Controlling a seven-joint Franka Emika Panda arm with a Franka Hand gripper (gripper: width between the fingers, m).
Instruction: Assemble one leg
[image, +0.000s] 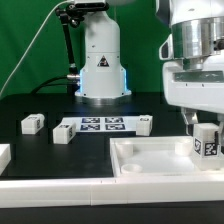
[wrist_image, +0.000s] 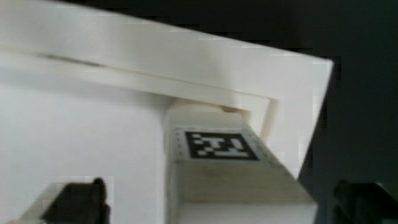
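Fingers (wrist_image: 75, 200) of the gripper (wrist_image: 222, 205) show as two dark tips in the wrist view, one on each side of the leg (wrist_image: 228, 170), with a gap on both sides, so the gripper is open and holds nothing. Only this view shows the leg standing tight in a corner of the white tray (wrist_image: 107, 120). Its tag is black and white squares, with no words to read. The exterior view shows the same leg (image: 206, 140) at the tray (image: 150, 160) under the gripper (image: 202, 122). Farther back, only this view shows three more legs (image: 32, 123) (image: 63, 133) (image: 144, 125) on the black table (image: 40, 150) near the marker board (image: 101, 125). Behind stands the arm's white base (image: 101, 65).
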